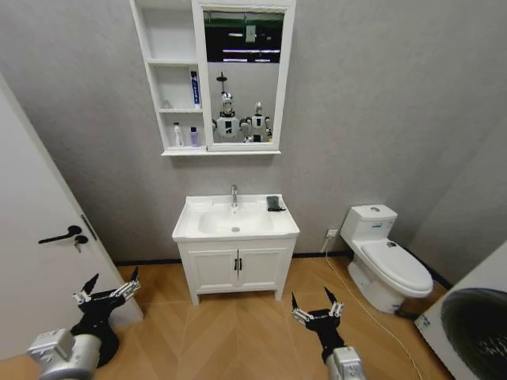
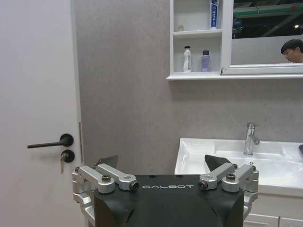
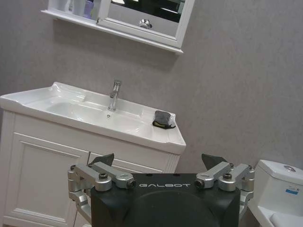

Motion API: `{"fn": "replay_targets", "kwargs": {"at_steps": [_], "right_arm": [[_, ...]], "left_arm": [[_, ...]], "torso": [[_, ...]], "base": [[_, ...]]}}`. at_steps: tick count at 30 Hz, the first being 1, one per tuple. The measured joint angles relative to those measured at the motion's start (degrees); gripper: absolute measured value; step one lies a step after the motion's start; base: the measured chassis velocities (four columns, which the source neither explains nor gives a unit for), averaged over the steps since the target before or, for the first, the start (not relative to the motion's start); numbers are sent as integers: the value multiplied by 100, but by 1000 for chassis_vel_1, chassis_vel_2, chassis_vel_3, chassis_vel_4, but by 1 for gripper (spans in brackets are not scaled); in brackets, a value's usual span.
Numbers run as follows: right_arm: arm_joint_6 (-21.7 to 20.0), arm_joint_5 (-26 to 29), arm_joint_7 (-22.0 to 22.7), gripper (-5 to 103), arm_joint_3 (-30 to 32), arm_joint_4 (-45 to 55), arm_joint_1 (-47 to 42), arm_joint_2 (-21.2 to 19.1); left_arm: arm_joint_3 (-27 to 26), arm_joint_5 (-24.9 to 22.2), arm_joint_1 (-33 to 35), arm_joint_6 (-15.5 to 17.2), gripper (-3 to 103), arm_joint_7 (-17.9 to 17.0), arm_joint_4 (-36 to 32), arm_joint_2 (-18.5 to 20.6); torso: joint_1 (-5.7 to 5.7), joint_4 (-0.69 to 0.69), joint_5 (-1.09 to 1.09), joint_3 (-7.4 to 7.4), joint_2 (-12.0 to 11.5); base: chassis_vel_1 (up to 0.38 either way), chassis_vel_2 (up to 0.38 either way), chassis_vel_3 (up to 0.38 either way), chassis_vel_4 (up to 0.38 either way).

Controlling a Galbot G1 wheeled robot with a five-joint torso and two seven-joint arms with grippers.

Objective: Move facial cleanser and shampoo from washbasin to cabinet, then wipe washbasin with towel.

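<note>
The white washbasin (image 1: 190, 220) with its chrome tap (image 1: 234, 195) stands against the far wall. A dark folded towel (image 1: 275, 203) lies on its back right corner, also seen as the towel (image 3: 163, 119). Above hangs the cabinet (image 1: 176, 36) beside its mirror. A white bottle (image 1: 178, 136) and a purple bottle (image 1: 194, 137) stand on its lowest shelf, with a blue-and-white tube (image 1: 195, 89) one shelf up. I cannot tell which is the facial cleanser or the shampoo. My left gripper (image 1: 107, 289) and right gripper (image 1: 314, 305) hang low and open, well short of the washbasin, holding nothing.
A white door (image 1: 40, 237) with a black handle stands close on the left. The two-door floor vanity (image 1: 236, 269) carries the basin. A toilet (image 1: 388, 261) sits right of it, and a washing machine (image 1: 475, 324) is at the near right. Wooden floor lies between.
</note>
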Motion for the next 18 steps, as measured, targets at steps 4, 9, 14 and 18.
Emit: {"fn": "replay_targets", "kwargs": {"at_steps": [4,9,14,18], "right_arm": [[33,-55,-29,100,3,-3,-47,2],[26,-73,-39,100,3,-78,-20,-14],[23,-23,-39,100,11,-153,35,-44],[5,88,-38,100,19,-187,103,-91]], "left_arm": [[-2,0,2,0,100,-3,0,0],[1,0,-1,0,100,2,0,0],[2,0,-2,0,100,2,0,0],[2,0,-2,0,100,1,0,0]], "torso": [[-5,2,-8,-2,3],[-1,-4,-4,0,0],[9,0,-4,4,-5],[9,0,-5,3,-5]], "base": [[230,-209,-212,224],[24,-21,-109,70],[-78,18,95,-17],[-12,83,97,-15]]}}
